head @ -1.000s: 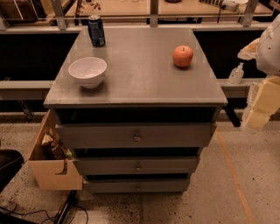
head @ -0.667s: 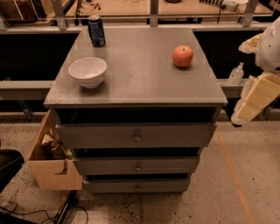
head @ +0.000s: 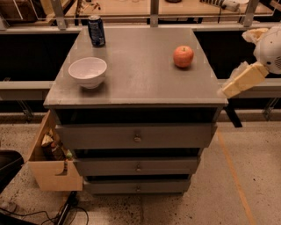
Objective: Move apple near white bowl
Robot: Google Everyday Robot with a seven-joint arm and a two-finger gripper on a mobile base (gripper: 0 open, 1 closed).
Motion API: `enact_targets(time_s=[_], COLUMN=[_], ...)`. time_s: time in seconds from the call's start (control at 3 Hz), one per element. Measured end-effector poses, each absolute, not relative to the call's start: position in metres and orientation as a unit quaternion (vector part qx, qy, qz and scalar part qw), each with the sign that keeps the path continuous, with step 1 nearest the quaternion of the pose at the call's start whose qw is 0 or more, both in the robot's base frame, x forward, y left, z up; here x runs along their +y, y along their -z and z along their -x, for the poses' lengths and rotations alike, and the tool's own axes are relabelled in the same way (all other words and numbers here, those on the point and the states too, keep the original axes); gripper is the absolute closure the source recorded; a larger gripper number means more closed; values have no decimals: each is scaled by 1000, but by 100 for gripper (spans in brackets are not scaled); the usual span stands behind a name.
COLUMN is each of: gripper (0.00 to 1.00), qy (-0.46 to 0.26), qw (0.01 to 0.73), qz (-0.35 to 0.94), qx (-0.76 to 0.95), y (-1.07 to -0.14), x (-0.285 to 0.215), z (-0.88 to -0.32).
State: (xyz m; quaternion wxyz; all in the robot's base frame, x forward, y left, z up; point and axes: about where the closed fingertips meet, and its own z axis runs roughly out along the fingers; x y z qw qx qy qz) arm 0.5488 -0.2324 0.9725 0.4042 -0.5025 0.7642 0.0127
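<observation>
A red-orange apple (head: 183, 56) sits on the grey cabinet top (head: 140, 83), towards its right back part. A glossy white bowl (head: 88, 72) stands on the left front part of the same top, well apart from the apple. My gripper (head: 229, 89) comes in from the right on a cream-coloured arm. It hangs just off the cabinet's right front corner, higher than and to the right of the apple, touching nothing.
A dark blue drink can (head: 96, 30) stands at the top's back left. The cabinet has three drawers with small knobs (head: 137, 138). A cardboard box (head: 50, 165) with clutter stands at its lower left. A bench (head: 175, 9) runs behind.
My arm has swung towards the back and to the left, bringing the gripper closer to the apple. Apple, bowl and can have not moved.
</observation>
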Motion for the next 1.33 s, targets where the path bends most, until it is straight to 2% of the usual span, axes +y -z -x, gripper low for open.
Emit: enact_targets(time_s=[0.67,1.33], gripper=[0,0], qy=[-43,-43], qw=[591,607], qz=[420,411], qx=[687,679], y=[-985,-986], x=[-239,-237], z=[-645,-656])
